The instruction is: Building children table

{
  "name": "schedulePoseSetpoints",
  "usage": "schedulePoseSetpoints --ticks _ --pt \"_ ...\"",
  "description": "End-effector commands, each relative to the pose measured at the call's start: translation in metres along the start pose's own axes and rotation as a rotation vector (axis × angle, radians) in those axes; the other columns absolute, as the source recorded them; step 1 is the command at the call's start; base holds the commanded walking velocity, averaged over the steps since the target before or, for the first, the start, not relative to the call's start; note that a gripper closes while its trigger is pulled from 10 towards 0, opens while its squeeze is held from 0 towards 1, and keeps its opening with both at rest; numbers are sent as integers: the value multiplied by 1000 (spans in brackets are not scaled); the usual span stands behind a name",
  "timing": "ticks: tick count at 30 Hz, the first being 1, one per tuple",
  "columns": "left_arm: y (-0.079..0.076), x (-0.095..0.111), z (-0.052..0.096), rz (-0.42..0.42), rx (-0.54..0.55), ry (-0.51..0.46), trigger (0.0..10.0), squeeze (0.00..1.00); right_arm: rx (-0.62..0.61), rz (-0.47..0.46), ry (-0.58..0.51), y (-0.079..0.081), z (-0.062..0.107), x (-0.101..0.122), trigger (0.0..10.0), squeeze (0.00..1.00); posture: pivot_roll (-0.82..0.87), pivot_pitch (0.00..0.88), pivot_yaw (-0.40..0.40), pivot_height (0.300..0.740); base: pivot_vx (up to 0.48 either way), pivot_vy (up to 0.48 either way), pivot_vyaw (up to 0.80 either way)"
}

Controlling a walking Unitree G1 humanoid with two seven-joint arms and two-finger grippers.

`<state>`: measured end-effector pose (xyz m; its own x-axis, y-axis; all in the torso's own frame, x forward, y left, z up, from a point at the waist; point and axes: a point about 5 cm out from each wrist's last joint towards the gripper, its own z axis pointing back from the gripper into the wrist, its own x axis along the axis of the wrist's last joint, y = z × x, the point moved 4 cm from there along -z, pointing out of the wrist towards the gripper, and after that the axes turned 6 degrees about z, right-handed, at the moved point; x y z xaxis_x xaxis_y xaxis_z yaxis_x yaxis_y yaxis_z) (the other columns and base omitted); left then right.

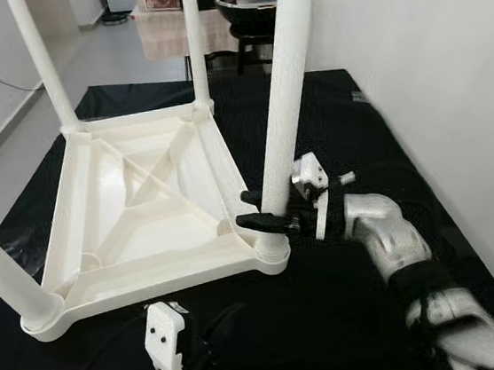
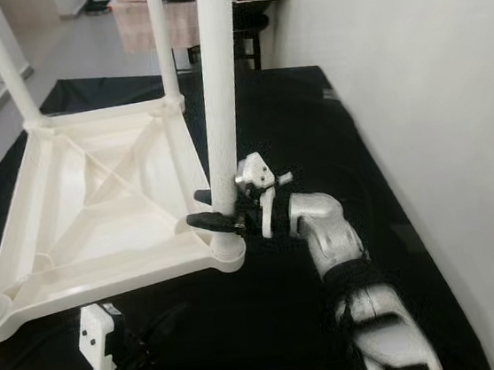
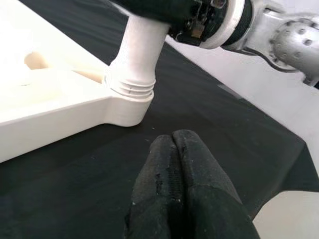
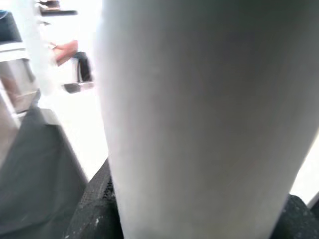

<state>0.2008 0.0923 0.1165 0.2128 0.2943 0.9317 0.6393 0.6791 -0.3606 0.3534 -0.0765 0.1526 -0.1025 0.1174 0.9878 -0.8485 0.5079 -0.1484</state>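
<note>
Right tool (image 1: pixel 263 210) is clamped round the near table leg (image 1: pixel 285 91), seated in the corner socket of the upturned children's table (image 1: pixel 142 206) on the black mat (image 1: pixel 348 129). Tightening seems in hand; a twist is called for next. Left tool (image 3: pixel 174 164) is pressed together, holding nothing.

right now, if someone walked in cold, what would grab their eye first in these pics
The white plastic table, lying upside down on the black mat with its legs pointing up, draws the eye first. Next is the right tool, closed around the leg at the table's near right corner, just above its socket. The left tool hangs with its fingers together low over the mat, just short of that same corner.
</note>
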Motion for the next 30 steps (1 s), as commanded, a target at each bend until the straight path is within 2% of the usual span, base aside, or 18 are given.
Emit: schedulePoseSetpoints --ticks 1,3,4,6,9,13,14,15,16,17,19,20,21,24,25,27,29,30 --pt "1 3 4 8 -4 2 10000 0 -492 -82 300 23 21 -58 0 0 11 102 -24 740 0 0 0" --pt "3 2 5 12 -11 11 10000 0 -319 -18 300 59 4 -54 0 0 4 91 -10 740 0 0 0" --pt "3 2 5 11 -12 14 10000 0 -272 6 298 64 0 -54 0 0 4 91 -10 740 0 0 0" --pt "3 1 4 16 -23 24 10000 0 -318 15 292 49 2 -51 0 0 6 85 -6 740 0 0 0" --pt "4 1 4 16 -21 22 10000 0 -320 6 297 47 1 -53 0 0 18 81 -18 740 0 0 0" --pt "5 2 4 6 0 10 10000 0 -288 -1 278 50 -3 -50 0 0 29 81 -21 740 0 0 0" --pt "4 2 4 4 -2 10 10000 0 -335 12 262 42 -5 -40 10000 0 31 78 -25 740 0 0 0" --pt "4 2 4 4 -2 10 10000 0 -335 12 262 42 -5 -40 10000 0 31 78 -25 740 0 0 0" --pt "4 2 3 4 -6 11 10000 0 -357 -18 222 37 -7 -29 10000 765 31 77 -25 740 0 0 0" --pt "4 2 3 6 -8 12 10000 0 -297 -36 176 37 -11 -20 10000 1000 30 73 -24 740 0 0 0" --pt "4 2 2 9 -10 12 10000 0 -157 -33 77 38 -19 1 10000 1000 32 70 -26 740 0 0 0" --pt "4 2 2 9 -10 12 10000 0 -157 -33 77 38 -19 1 10000 1000 32 70 -26 740 0 0 0" --pt "4 2 1 10 -11 12 10000 0 -64 -14 11 39 -21 15 10000 1000 33 69 -27 740 0 0 0" --pt "4 1 0 12 -12 11 10000 0 93 12 -54 36 -20 31 10000 1000 38 62 -33 740 0 0 0" --pt "4 1 -1 12 -12 10 10000 0 166 37 -63 33 -19 35 10000 114 44 58 -37 740 0 0 0" --pt "4 0 -2 12 -12 9 10000 0 230 67 -62 30 -18 37 10000 114 44 58 -37 740 0 0 0" --pt "4 0 -2 12 -12 8 10000 0 240 73 -61 29 -18 37 10000 114 44 58 -37 740 0 0 0" --pt "5 0 -2 10 -10 8 10000 0 337 66 -3 24 -20 31 10000 0 54 51 -45 740 0 0 0"
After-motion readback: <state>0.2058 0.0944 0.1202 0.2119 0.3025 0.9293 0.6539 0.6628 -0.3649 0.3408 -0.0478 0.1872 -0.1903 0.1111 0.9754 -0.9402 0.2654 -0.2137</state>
